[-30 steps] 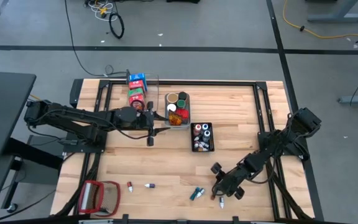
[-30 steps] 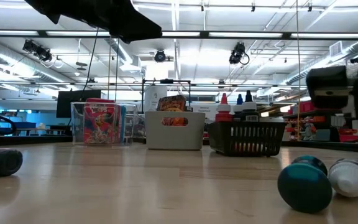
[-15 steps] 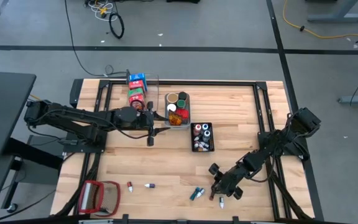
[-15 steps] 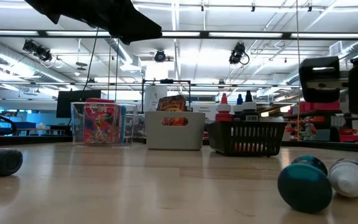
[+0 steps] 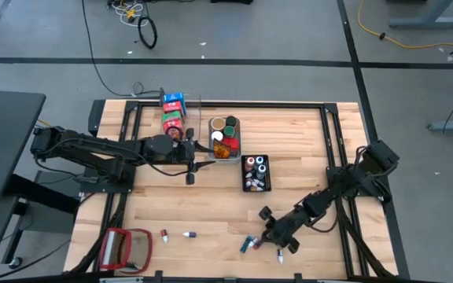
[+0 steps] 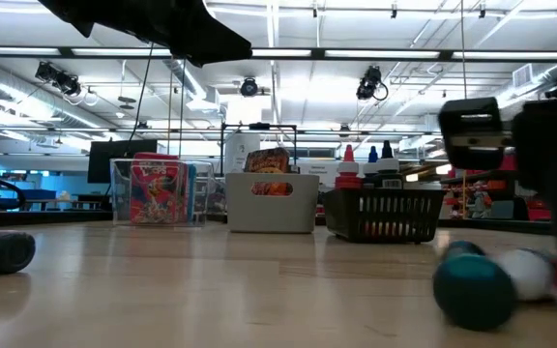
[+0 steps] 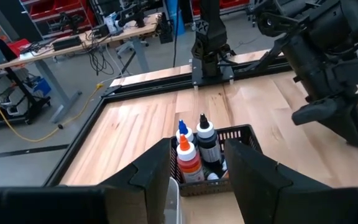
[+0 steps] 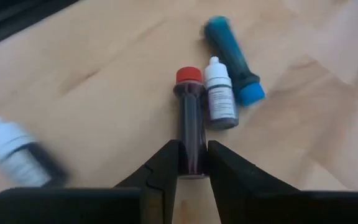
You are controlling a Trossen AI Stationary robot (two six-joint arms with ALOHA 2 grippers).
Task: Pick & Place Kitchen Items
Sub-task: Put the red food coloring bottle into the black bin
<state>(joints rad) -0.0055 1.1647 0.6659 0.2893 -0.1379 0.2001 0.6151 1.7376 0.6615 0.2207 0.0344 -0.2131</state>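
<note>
High view: the right gripper (image 5: pixel 267 233) is low at the near edge of the table (image 5: pixel 305 141), right beside a cluster of tiny bottles (image 5: pixel 250 243) lying on their sides, so a pick looks to be in hand. The left gripper (image 5: pixel 190 171) waits by the grey bin (image 5: pixel 237 140) of jars; a clear bin (image 5: pixel 198 102) of cartons sits far left and a black basket (image 5: pixel 267 173) of bottles to the right. Two more loose bottles (image 5: pixel 177 234) lie near left, beside a red-framed object (image 5: pixel 117 247)

Low view: a teal bottle (image 6: pixel 472 288) and a white one (image 6: pixel 522 272) lie close to the lens, right

Left wrist view: its fingers (image 7: pixel 157 165) are spread and hold nothing, hovering with the black basket ahead, likely ready to receive or sort

Right wrist view: the fingertips (image 8: pixel 166 163) straddle the base of a red-capped dark bottle (image 8: pixel 191 122), narrowly parted and close to pinching it; whether they grip yet I cannot tell. A white-capped bottle (image 8: pixel 219 93) touches it, a blue one (image 8: pixel 234 61) just beyond, so neighbours may get nudged
</note>
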